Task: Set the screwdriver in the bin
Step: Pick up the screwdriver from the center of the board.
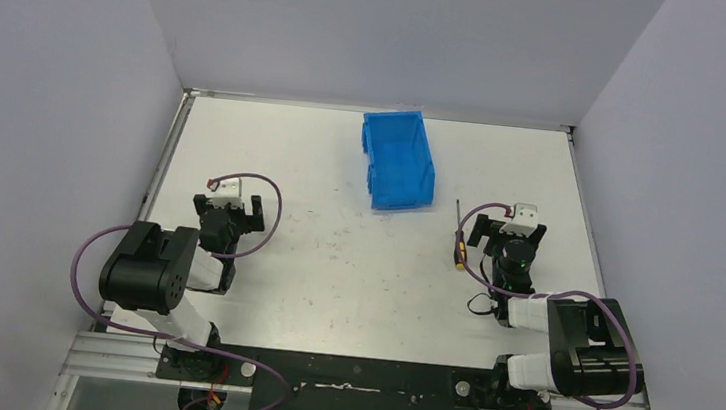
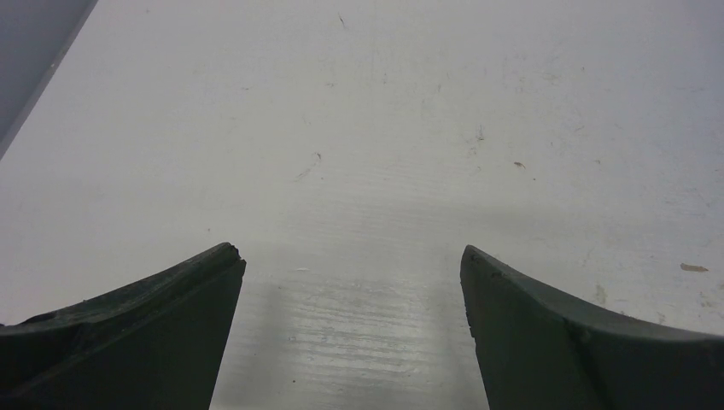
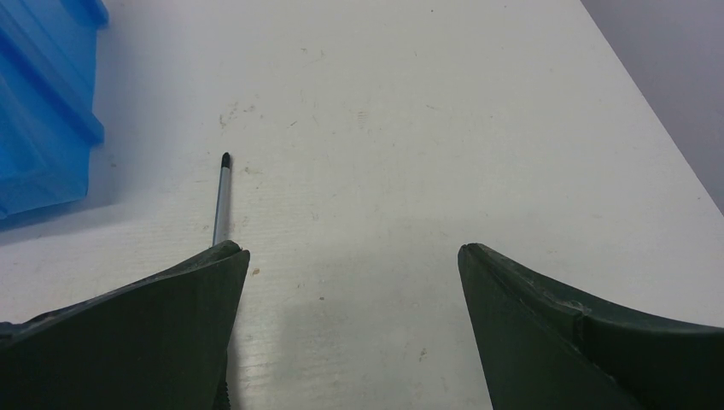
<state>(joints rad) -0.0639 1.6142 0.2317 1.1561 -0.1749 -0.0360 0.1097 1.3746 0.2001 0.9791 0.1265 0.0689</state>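
Note:
The screwdriver (image 1: 457, 236) lies flat on the white table, shaft pointing away from the arms, black-and-yellow handle nearest them. In the right wrist view only its thin shaft (image 3: 222, 198) shows, running under my left finger (image 3: 162, 325); the handle is hidden. My right gripper (image 1: 508, 234) stands open just to the right of it, low over the table, nothing between its fingers (image 3: 353, 249). The blue bin (image 1: 399, 158) sits at the far middle of the table, its corner showing as the bin (image 3: 43, 111) in the right wrist view. My left gripper (image 1: 233, 215) is open and empty (image 2: 353, 252) over bare table.
Grey walls close in the table on the left, back and right. The table's right edge (image 3: 657, 128) runs close beside my right gripper. Purple cables loop around both arms. A black rail (image 1: 352, 377) crosses the near edge between the two bases.

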